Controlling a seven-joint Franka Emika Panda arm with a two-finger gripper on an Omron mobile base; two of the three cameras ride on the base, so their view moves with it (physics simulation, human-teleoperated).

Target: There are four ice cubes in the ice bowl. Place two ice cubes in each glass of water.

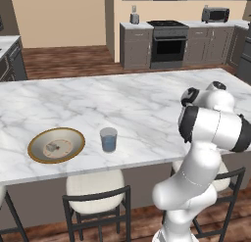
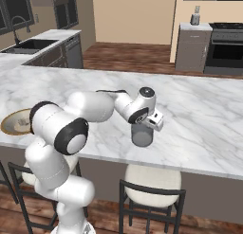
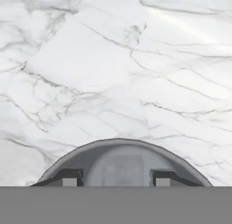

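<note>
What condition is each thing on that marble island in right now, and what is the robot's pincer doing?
ice bowl: flat on the counter, small pale cubes inside.
blue glass: upright beside the bowl, holds water.
grey glass: upright, directly under the pincer.
pincer: hovering over the grey glass, tips apart, the glass visible between them.

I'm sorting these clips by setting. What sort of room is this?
A home kitchen, rendered: a marble island counter with stools tucked under it, a stove along the back wall, and a sink on the side counter.
</note>
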